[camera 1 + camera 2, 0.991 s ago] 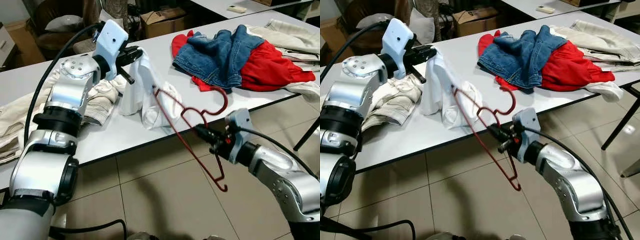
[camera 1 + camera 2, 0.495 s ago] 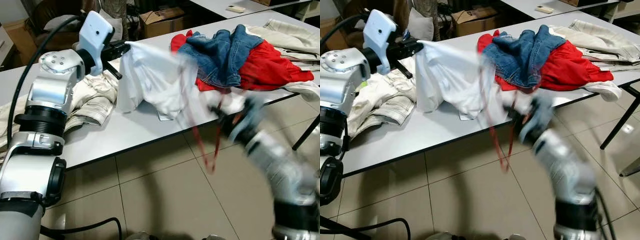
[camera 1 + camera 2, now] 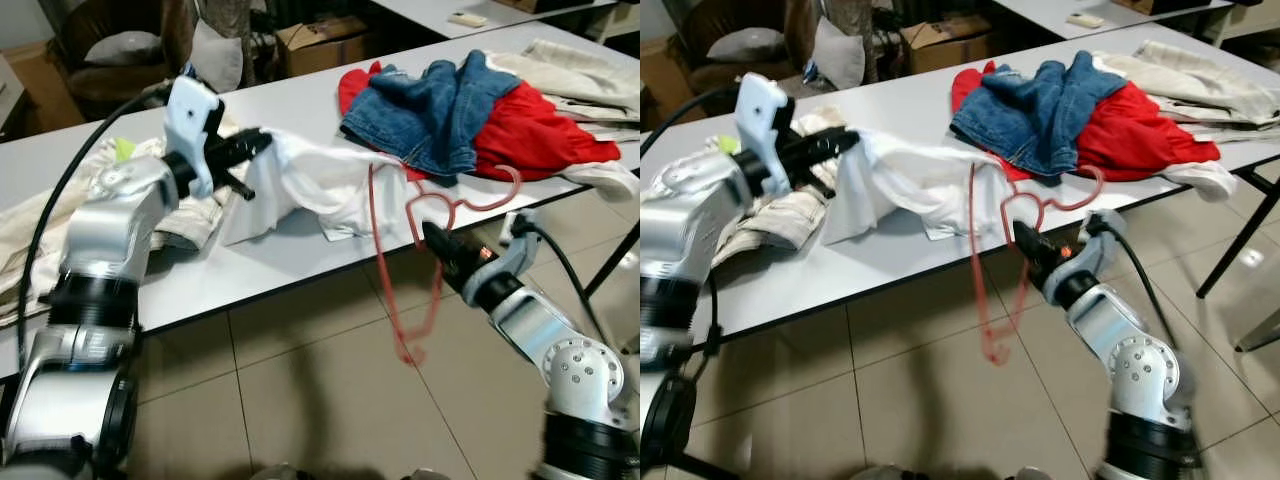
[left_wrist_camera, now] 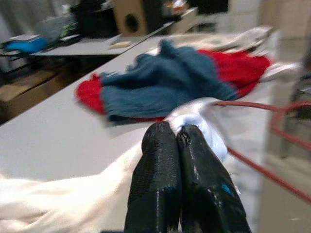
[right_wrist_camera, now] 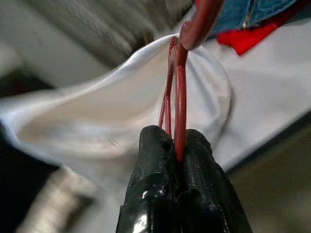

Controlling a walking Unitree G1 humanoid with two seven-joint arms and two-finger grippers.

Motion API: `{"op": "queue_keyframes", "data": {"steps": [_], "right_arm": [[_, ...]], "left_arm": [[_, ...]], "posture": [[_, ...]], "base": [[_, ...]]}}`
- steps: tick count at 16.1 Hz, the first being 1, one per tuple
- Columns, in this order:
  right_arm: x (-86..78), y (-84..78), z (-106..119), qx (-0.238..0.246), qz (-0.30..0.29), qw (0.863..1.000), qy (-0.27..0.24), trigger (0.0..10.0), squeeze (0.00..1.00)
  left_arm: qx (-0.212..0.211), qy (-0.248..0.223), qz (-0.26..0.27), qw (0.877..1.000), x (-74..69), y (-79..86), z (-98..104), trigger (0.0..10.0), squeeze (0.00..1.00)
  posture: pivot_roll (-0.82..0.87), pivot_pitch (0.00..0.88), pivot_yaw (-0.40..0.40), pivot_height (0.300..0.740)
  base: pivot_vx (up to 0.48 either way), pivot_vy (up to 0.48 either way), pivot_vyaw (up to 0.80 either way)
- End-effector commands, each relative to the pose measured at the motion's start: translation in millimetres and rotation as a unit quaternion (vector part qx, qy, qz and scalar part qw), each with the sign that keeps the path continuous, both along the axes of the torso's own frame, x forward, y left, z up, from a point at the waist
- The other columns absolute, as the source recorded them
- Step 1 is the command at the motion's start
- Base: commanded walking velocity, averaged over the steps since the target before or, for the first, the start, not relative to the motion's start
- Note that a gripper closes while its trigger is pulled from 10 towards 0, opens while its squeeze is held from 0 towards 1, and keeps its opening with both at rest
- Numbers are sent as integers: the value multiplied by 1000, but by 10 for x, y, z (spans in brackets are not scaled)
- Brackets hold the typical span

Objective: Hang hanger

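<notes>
Before me a white table (image 3: 300, 250) carries beige trousers (image 3: 190, 200) at its left end, my white garment (image 3: 320, 185) mid-front, and jeans (image 3: 440, 100) over red cloth (image 3: 545, 130) rightward.

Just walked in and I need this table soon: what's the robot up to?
It is putting a shirt on a hanger. The left gripper is shut on the white shirt, stretched over the table. The right gripper is shut on the red hanger, which hangs off the table's edge with one end inside the shirt.
</notes>
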State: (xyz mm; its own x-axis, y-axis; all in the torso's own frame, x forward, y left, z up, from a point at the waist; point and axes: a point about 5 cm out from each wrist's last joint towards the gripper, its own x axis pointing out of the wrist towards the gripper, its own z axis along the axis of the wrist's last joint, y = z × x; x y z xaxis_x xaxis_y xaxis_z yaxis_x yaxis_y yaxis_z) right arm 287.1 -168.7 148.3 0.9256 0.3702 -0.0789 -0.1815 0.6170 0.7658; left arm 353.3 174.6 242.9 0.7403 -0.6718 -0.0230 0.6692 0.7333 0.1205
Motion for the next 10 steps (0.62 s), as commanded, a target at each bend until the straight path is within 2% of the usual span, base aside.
{"op": "queue_keyframes", "data": {"steps": [1,2,4,5,6,7,9,10], "right_arm": [[66,1,71,81,-15,997,-4,10000,0],[130,-4,99,146,-33,989,-7,10000,0],[178,-13,119,189,-49,981,-10,10000,0],[269,-34,193,277,-71,958,-23,10000,0],[282,-37,202,288,-74,954,-24,10000,0],[388,-12,196,324,-79,943,-9,10000,0],[482,25,192,317,-91,944,0,10000,0],[529,11,197,338,-109,935,3,10000,0]], "left_arm": [[-16,12,-21,1000,-97,35,37,0,0],[-25,31,-43,998,-173,29,-2,0,0],[-47,40,-66,996,-236,4,5,0,0],[-64,64,-139,986,-407,-80,13,0,0],[-62,67,-150,984,-437,-92,7,0,0],[-42,81,-172,981,-535,-140,-85,0,0],[-50,78,-217,972,-653,-217,-83,0,0],[-44,87,-247,964,-737,-244,-102,0,0]], "posture": [[-129,0,127,740],[-128,0,128,740],[-122,0,128,740],[-113,0,129,740],[-113,0,129,740],[-105,0,127,740],[-105,0,127,740],[-105,0,127,740]], "base": [[0,0,0],[0,0,0],[0,0,0],[0,0,0],[0,0,0],[0,0,0],[0,0,0],[0,0,0]]}}
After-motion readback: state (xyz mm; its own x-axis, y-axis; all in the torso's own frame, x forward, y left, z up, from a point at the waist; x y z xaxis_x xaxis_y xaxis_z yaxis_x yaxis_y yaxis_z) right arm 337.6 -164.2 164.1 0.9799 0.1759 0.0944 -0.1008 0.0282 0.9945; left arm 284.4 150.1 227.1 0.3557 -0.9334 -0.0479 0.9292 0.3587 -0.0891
